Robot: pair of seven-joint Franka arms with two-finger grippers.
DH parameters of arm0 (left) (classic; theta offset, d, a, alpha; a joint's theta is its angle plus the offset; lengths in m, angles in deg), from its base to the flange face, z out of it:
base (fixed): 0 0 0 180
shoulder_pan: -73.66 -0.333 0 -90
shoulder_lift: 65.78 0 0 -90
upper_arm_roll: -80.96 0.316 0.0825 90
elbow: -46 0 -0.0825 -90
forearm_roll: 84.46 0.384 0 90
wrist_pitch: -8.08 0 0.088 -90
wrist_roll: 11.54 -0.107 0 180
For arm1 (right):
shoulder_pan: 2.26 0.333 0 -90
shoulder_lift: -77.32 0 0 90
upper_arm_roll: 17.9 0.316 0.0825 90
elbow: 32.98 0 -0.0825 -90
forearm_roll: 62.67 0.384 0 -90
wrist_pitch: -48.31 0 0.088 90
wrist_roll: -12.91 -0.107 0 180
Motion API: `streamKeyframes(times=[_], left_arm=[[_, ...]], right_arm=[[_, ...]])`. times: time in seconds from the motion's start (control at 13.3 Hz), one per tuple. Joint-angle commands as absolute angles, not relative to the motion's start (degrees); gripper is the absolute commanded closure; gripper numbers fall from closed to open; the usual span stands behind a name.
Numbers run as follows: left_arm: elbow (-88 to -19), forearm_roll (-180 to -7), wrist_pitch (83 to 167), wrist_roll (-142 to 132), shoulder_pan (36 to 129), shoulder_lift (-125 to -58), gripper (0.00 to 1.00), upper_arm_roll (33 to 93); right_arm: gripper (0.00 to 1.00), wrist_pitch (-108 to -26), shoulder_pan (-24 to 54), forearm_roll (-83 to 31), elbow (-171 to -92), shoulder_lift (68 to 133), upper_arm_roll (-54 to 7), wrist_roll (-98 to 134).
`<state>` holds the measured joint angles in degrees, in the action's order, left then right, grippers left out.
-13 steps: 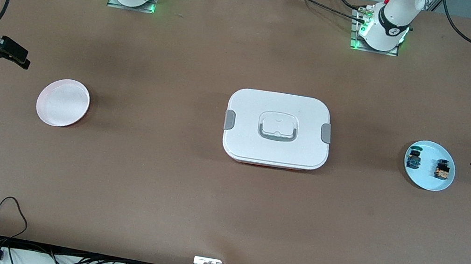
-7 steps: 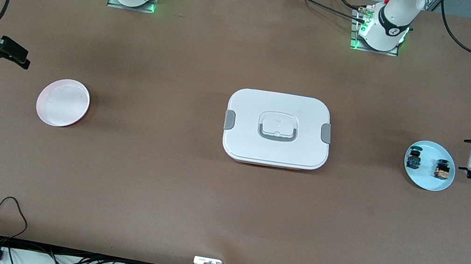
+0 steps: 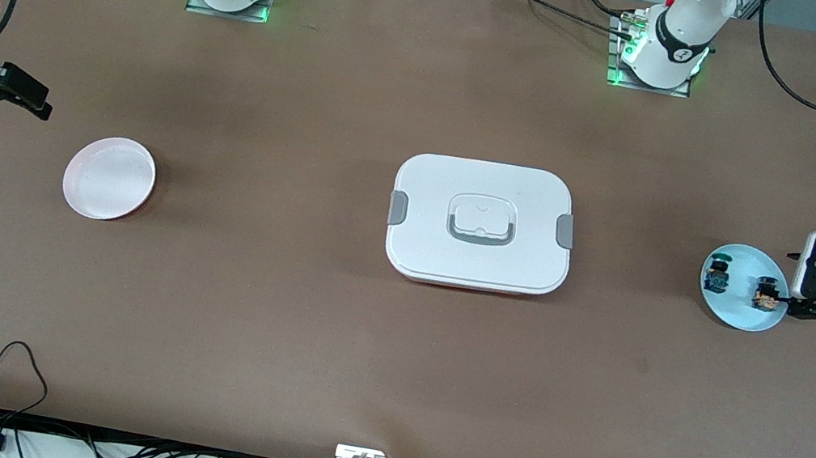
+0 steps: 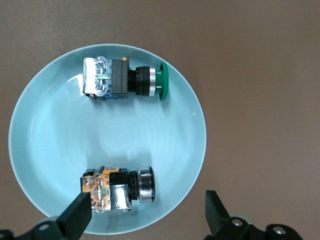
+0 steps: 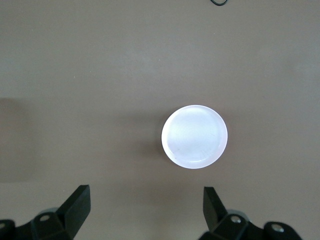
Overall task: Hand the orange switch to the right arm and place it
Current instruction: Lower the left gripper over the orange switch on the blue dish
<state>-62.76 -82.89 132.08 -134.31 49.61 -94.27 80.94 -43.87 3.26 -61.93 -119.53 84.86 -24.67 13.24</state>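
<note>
Left wrist view gives the clearest look: the left gripper (image 4: 145,212) hangs over the blue plate (image 4: 45,140) with its fingers (image 4: 75,215) spread wide and nothing between them. The orange switch (image 4: 117,189) lies on its side on that plate, right under the open jaws, one finger just beside its orange end. The green switch (image 4: 125,79) lies on the same plate, well apart from the orange one, so mixing them up doesn't look likely. In the front view the plate sits at the left arm's end of the table, and a white lunchbox (image 3: 481,224) sits mid-table. The right gripper (image 5: 145,212) waits with its fingers spread too, empty, hanging near the pink plate (image 3: 109,178) at the right arm's end. So I'd say we're at the first step, the pickup approach. Next it probably needs to drop straight down, centre the switch between the fingers and pinch its body, then lift and carry it toward the right arm.
</note>
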Motion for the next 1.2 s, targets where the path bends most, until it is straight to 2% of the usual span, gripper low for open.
streamKeyframes(times=[0.0, 1.12], left_arm=[[-64.3, -84.9, 135.7, -137.1, 49.0, -94.6, 0.00, 80.6], [-64.2, -86.9, 142.7, -136.0, 48.8, -98.2, 0.00, 79.9]], right_arm=[[0.00, -43.3, 3.1, -62.2, -119.0, 84.4, -24.5, 12.6], [0.00, -44.2, 3.1, -62.1, -119.1, 84.6, -24.5, 12.5]])
